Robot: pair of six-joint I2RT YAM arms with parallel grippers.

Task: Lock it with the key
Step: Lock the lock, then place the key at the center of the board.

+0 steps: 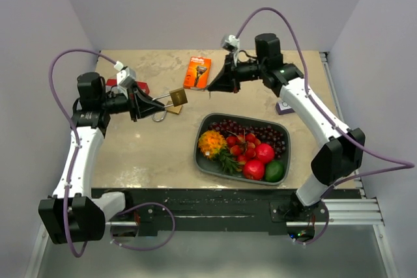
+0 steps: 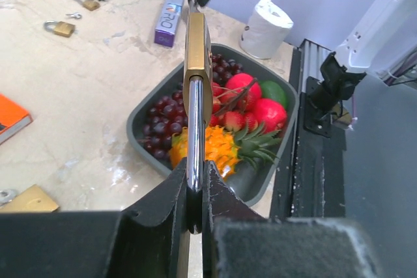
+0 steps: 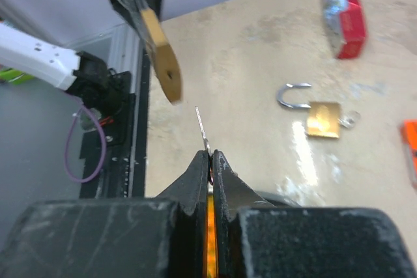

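Observation:
My left gripper (image 1: 155,103) is shut on the steel shackle (image 2: 194,122) of a brass padlock (image 1: 177,97) and holds it in the air, body pointing toward the right arm. The padlock also shows edge-on in the left wrist view (image 2: 197,43) and in the right wrist view (image 3: 164,63). My right gripper (image 1: 212,87) is shut on a small silver key (image 3: 203,128), its blade sticking out toward the padlock's keyhole face. The key tip is a short gap away from the padlock, not touching it.
A second brass padlock (image 3: 320,116) with an open shackle lies on the table below the held one. A grey tray (image 1: 199,154) of fruit sits front center. An orange packet (image 1: 197,71), red box (image 3: 343,14), white roll (image 2: 266,25) and small padlocks (image 2: 60,28) lie around.

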